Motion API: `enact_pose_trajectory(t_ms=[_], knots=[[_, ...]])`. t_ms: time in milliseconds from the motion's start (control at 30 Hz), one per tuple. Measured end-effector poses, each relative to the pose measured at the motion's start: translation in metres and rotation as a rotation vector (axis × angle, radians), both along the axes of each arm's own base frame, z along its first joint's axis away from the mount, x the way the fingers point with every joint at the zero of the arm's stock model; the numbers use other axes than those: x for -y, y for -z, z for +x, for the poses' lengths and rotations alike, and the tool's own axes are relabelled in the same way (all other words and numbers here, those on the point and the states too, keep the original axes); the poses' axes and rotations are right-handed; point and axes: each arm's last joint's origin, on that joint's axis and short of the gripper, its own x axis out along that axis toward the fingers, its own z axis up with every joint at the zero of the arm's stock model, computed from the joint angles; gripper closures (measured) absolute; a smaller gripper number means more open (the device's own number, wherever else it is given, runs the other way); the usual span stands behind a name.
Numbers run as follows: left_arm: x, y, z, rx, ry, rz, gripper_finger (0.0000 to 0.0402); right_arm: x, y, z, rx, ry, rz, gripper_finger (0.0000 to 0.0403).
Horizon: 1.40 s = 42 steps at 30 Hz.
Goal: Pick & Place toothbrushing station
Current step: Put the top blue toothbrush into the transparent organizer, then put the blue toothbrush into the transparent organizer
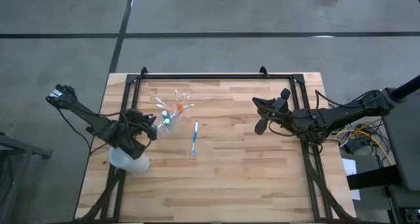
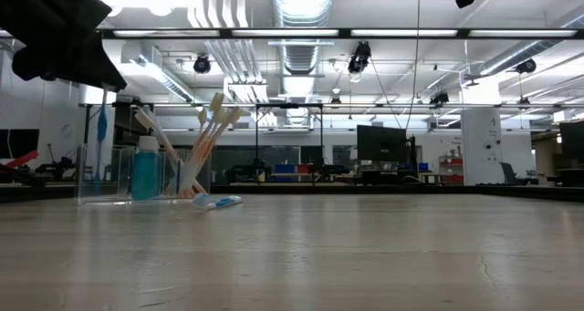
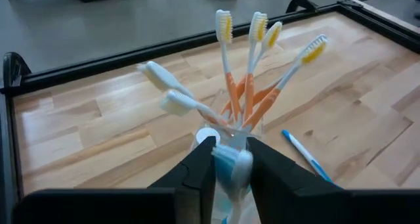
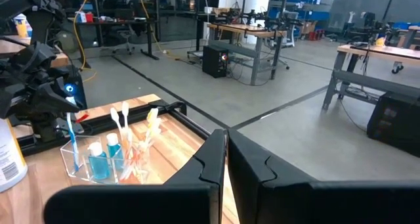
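Observation:
A clear tumbler [image 1: 172, 116] stands left of the table's middle. It holds several white-orange toothbrushes [image 3: 252, 86] fanned upward and two small blue bottles. My left gripper [image 3: 231, 155] reaches over the tumbler from the left, opening around a white-blue toothbrush [image 4: 71, 142]. A second white-blue toothbrush [image 1: 194, 138] lies flat on the wood just right of the tumbler. My right gripper [image 1: 260, 115] hangs shut above the table's right half, with nothing in it. My left gripper is letting go of the white-blue toothbrush between its two fingers, near its upper end [image 3: 231, 168]. The fingers [image 3: 203, 165] come slanting down from the table's left side and lie across it. The brush stands nearly upright, its lower end [image 2: 100, 170] inside the tumbler.
A frosted whitish cup [image 1: 129, 162] stands under my left arm near the table's left edge. A black frame rail [image 1: 216, 75] runs along the far edge and down both sides. Bare wood lies in the middle and along the near side.

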Motion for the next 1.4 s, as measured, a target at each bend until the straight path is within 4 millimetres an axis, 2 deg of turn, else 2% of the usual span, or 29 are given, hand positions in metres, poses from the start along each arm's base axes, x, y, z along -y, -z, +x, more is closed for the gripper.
enact_pose_trajectory(t_ms=[267,367,567,767,967,1100,1267,1400], knots=[[0.000,-0.005,0.001,0.026,-0.001,-0.013,0.0253,0.000,0.000,0.000,-0.001,0.000,-0.001,0.0390],[0.001,-0.013,0.002,0.039,0.006,-0.012,0.0232,0.000,0.000,0.000,0.000,0.000,0.000,0.0390],[0.002,-0.047,0.005,0.032,0.076,0.112,0.0216,0.000,0.000,0.000,0.000,0.000,0.000,0.0390],[0.004,-0.089,0.007,0.072,0.131,0.111,0.0215,0.000,0.000,0.000,0.000,0.000,0.000,0.0390],[0.013,-0.117,0.026,0.124,0.182,0.096,0.0215,0.000,0.000,0.000,0.000,0.000,0.000,0.0390],[0.019,-0.123,0.044,0.104,0.196,0.044,0.0216,0.000,0.000,0.000,0.001,0.000,0.000,0.0390],[0.029,-0.116,0.062,0.024,0.271,-0.080,0.0215,0.000,0.000,0.000,-0.001,0.000,0.000,0.0390],[0.027,-0.110,0.073,0.065,0.192,-0.216,0.0216,0.000,0.000,0.000,0.000,0.000,0.000,0.0390]])
